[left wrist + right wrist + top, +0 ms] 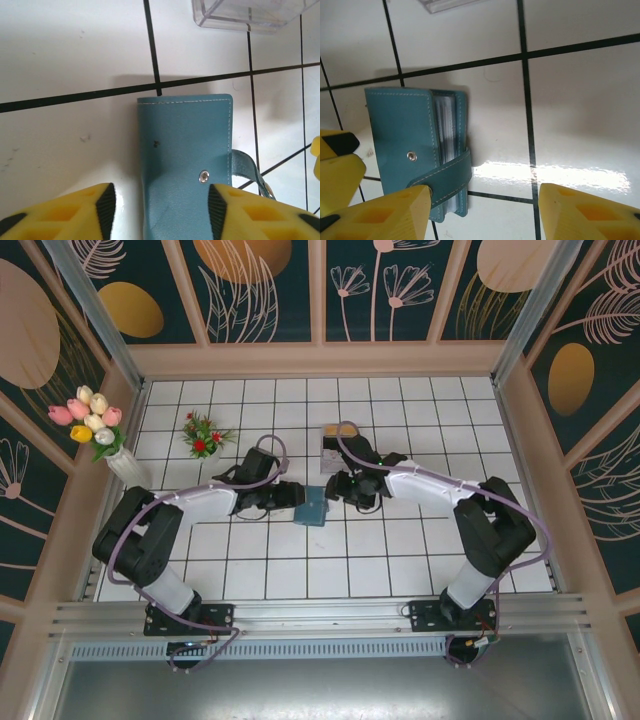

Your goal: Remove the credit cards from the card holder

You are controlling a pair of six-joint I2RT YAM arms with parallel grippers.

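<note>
The teal card holder (313, 507) lies folded on the white tiles between both grippers. In the left wrist view its cover (185, 150) shows a metal snap stud, and my left gripper (162, 212) is open and straddles it: the right pad is at its edge, the left pad apart from it. From the right wrist, pale edges of the credit cards (445, 127) show in the holder's open side, under a teal strap (445, 175). My right gripper (485, 215) is open; its left finger (395, 215) overlaps the strap's end and the other is far to the right.
A clear plastic stand (335, 440) sits one tile beyond the holder, also at the top of the left wrist view (245, 12). A vase of tulips (95, 425) and a small red flower plant (203, 435) stand at back left. Walls enclose the tiled floor.
</note>
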